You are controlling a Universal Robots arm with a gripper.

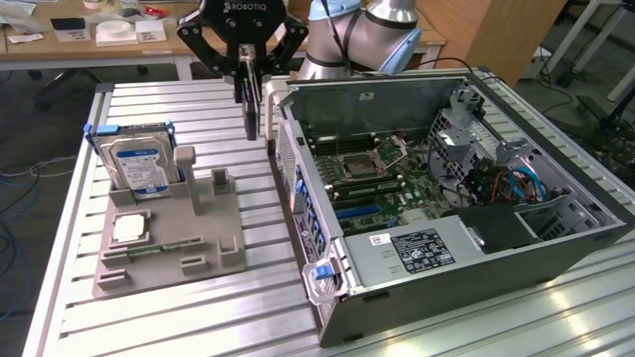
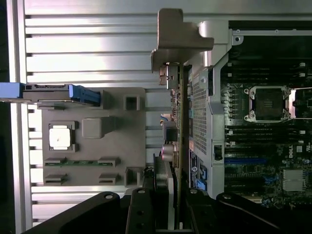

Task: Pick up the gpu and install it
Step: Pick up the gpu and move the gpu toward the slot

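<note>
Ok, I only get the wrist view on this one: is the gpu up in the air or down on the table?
Observer: In the air. The exterior view shows the gpu hanging upright from the tool, its lower edge clear of the table.
Operator: And the hard drive?
Observer: The hard drive stands upright in the grey holder, label facing the exterior camera.
Operator: And the case?
Observer: The case lies open side up, power supply at its near end.

Hard drive (image 1: 137,167) upright in grey holder (image 1: 177,223).
</note>
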